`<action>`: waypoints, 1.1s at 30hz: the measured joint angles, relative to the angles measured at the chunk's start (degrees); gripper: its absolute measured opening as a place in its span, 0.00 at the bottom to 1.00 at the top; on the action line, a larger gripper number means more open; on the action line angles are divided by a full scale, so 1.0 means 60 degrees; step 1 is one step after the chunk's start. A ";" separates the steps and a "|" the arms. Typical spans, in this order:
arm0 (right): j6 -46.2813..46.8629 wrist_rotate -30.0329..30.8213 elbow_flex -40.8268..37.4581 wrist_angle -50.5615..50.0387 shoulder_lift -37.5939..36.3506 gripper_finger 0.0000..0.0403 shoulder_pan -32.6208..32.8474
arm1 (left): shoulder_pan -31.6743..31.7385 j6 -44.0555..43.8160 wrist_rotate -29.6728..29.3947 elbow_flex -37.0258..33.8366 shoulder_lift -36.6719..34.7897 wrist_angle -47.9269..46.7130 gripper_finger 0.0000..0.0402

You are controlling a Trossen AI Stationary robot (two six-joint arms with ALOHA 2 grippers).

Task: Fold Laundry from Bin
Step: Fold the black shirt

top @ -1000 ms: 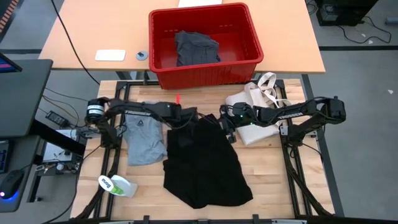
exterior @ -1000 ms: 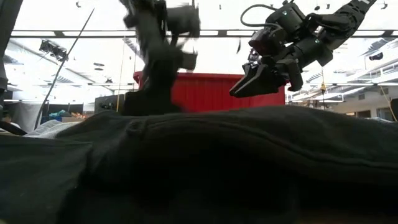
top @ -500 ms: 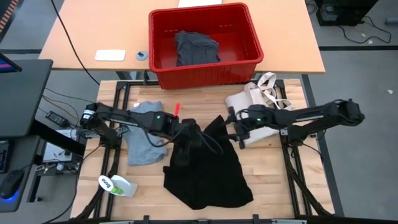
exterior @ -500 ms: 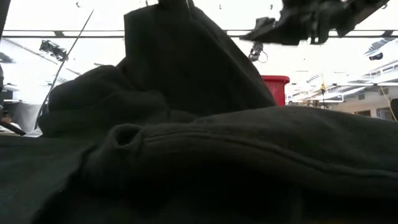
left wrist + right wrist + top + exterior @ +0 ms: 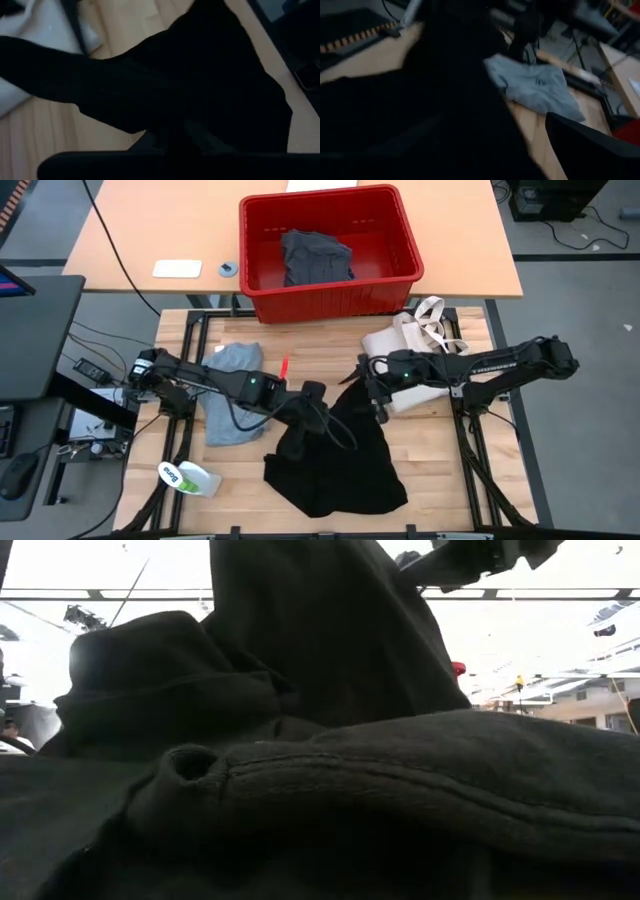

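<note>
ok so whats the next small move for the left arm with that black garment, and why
Probably carry the left end effector a little further toward the near table edge, then lower it. It is shut on the black garment, whose lifted top edge is only partly folded over, and the right end effector looks open beside it.

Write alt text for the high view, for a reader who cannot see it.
Two dark robot arms meet over a black garment on a wooden table, the left pincer shut on its cloth. A grey T-shirt lies left, a cream tote bag right, and a red bin behind holds another garment.

black garment (image 5: pixel 335 450) mid-table, tote bag (image 5: pixel 410 340) right
</note>
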 joint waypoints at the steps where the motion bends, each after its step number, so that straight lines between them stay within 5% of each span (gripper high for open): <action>1: -0.0034 0.0045 0.0249 -0.0257 0.0121 0.87 -0.0040 | -0.0084 0.0146 0.0000 0.0000 0.0000 0.0020 0.04; 8: -0.0183 -0.1568 0.1260 -0.1972 0.0492 0.86 -0.0442 | -0.0632 0.1071 -0.0379 -0.0004 -0.0049 0.0533 0.04; 13: -0.0142 -0.2068 0.1128 -0.2552 0.0552 0.83 -0.0772 | -0.1195 0.1757 -0.1804 0.0439 -0.0147 0.0434 0.04; 19: 0.0939 -0.3926 0.0836 -0.2618 0.0514 0.81 -0.0955 | -0.1583 0.2249 -0.3233 0.1044 -0.0215 0.0360 0.04; 28: 0.2836 -0.4103 -0.0379 0.0850 0.0511 0.72 -0.0695 | -0.1642 0.1905 -0.3383 0.1395 -0.0229 0.0125 0.04; 33: 0.2486 -0.3895 -0.0558 0.1392 0.0445 0.50 -0.0589 | -0.1635 0.1657 -0.3609 0.1395 -0.0229 -0.0151 0.04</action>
